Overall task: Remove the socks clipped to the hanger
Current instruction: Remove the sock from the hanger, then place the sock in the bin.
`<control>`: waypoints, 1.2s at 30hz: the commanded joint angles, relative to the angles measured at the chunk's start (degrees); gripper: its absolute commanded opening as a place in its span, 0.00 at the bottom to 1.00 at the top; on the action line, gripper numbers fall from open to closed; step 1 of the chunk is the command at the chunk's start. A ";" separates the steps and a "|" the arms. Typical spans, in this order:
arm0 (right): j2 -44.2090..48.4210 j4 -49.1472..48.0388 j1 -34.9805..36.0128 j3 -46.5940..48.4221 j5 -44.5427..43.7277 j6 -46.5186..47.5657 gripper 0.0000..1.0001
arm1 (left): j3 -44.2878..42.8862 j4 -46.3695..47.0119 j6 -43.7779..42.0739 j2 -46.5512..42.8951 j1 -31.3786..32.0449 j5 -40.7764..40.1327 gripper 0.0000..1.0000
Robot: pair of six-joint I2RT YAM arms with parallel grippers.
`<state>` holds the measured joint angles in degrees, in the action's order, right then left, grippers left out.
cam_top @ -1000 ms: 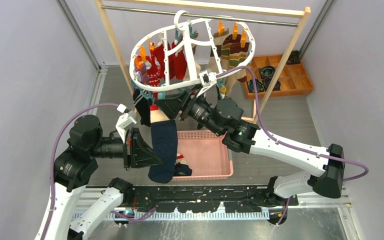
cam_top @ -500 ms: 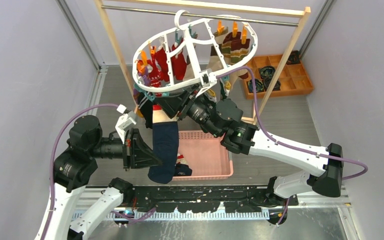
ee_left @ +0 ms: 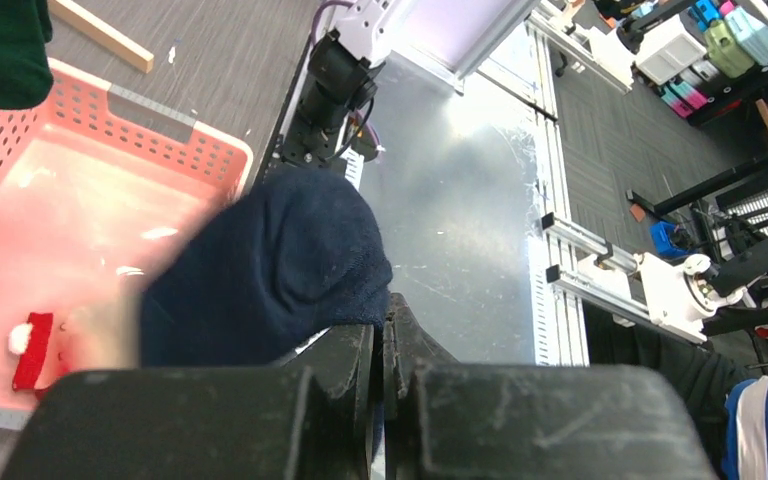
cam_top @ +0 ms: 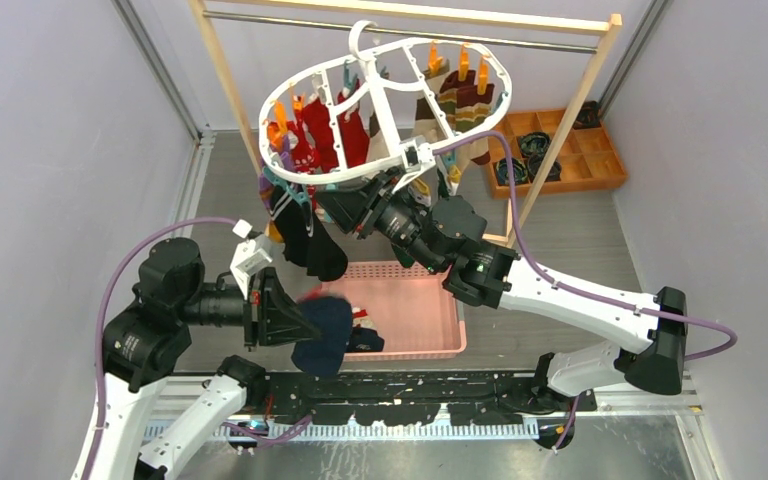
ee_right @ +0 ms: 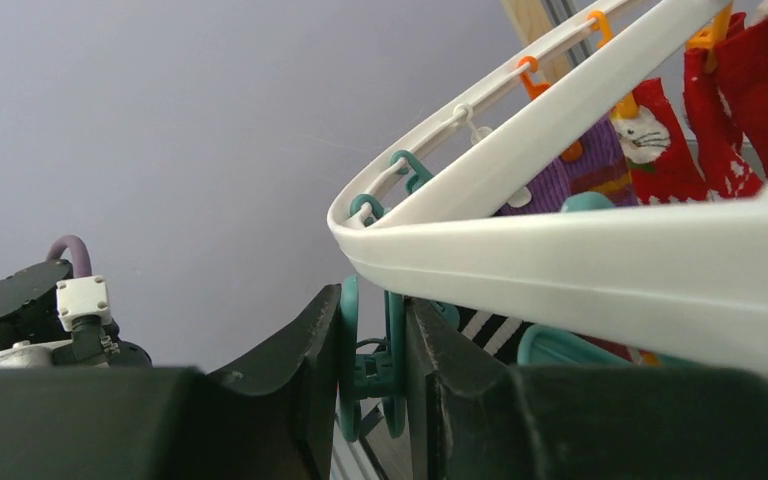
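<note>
**One sock carried to the basket, its clip still pinched**

Your left gripper (ee_left: 380,345) was clamped together on a navy sock (ee_left: 270,270), which drooped at the 9 o'clock edge of the pink basket (cam_top: 425,300); from there a short carry inward should let it drop inside. Your right gripper (ee_right: 372,350) sat under the 7 o'clock rim of the white hanger (ee_right: 580,250). Its jaws pressed on both sides of a teal clip (ee_right: 372,375), probably to squeeze it open; that clip had held the navy sock. The other socks (cam_top: 335,125), red and striped among them, hung clipped around the hanger, which hooked at 12 o'clock onto the wooden rack (cam_top: 222,80).
</note>
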<state>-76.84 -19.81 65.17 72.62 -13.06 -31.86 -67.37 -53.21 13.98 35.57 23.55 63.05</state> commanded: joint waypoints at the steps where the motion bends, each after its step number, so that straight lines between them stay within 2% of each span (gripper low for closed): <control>1: 2.54 3.42 -0.02 2.45 -0.34 -0.57 0.24 | -1.45 -5.47 -6.39 -0.42 -0.17 -0.90 0.00; 4: 4.95 8.00 0.04 0.13 1.08 -1.06 0.75 | -2.57 -8.98 -10.48 -0.33 -0.17 -1.77 0.00; 6: 7.84 9.95 0.07 -3.35 2.48 -1.78 0.95 | -3.35 -10.82 -12.91 -0.31 -0.17 -2.53 0.00; 7: 9.68 10.22 0.24 -5.35 3.70 -2.29 0.99 | -3.61 -11.48 -13.61 -0.28 -0.17 -2.87 0.00; 12: 16.17 12.38 5.25 -12.99 8.41 -1.18 0.99 | -4.60 -13.14 -18.10 0.01 -0.16 -3.35 0.00; 16: 15.03 14.32 12.62 -13.97 10.41 2.01 1.00 | -4.90 -13.08 -18.99 0.19 -0.11 -3.20 0.00; 19: 13.94 11.86 15.21 -14.34 13.17 3.02 0.99 | -5.41 -12.91 -19.08 0.37 -0.09 -3.06 0.00; 24: 11.51 10.61 15.37 -12.77 18.10 3.21 0.91 | -7.09 -13.48 -19.63 0.81 -0.14 -3.02 0.00; 27: 9.16 11.36 15.43 -11.45 20.62 2.98 0.76 | -7.77 -13.59 -19.77 0.98 -0.11 -2.93 0.00; 28: 8.61 11.44 15.36 -11.17 20.92 2.88 0.70 | -7.84 -13.59 -19.82 1.00 -0.10 -2.89 0.00; 31: 8.45 11.49 15.42 -11.32 19.70 2.98 0.42 | -7.90 -14.68 -20.82 1.07 -0.13 -2.33 0.00; 33: 9.95 11.82 15.39 -12.26 16.53 3.15 0.16 | -7.64 -15.30 -21.15 1.16 -0.11 -2.86 0.00; 34: 11.49 12.38 15.42 -12.91 14.50 2.74 0.03 | -7.58 -15.34 -21.31 1.04 -0.15 -3.48 0.04; 35: 12.63 13.37 15.30 -13.40 12.01 2.61 0.01 | -7.51 -15.20 -21.33 0.93 -0.09 -4.27 0.19; 36: 13.69 15.36 15.23 -13.72 9.26 2.48 0.01 | -7.29 -14.99 -21.35 0.76 -0.14 -5.24 0.40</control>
<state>-68.47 -5.58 80.53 58.81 4.14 -29.23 -73.87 -67.77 -6.33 35.97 23.55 59.51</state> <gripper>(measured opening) 0.069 0.119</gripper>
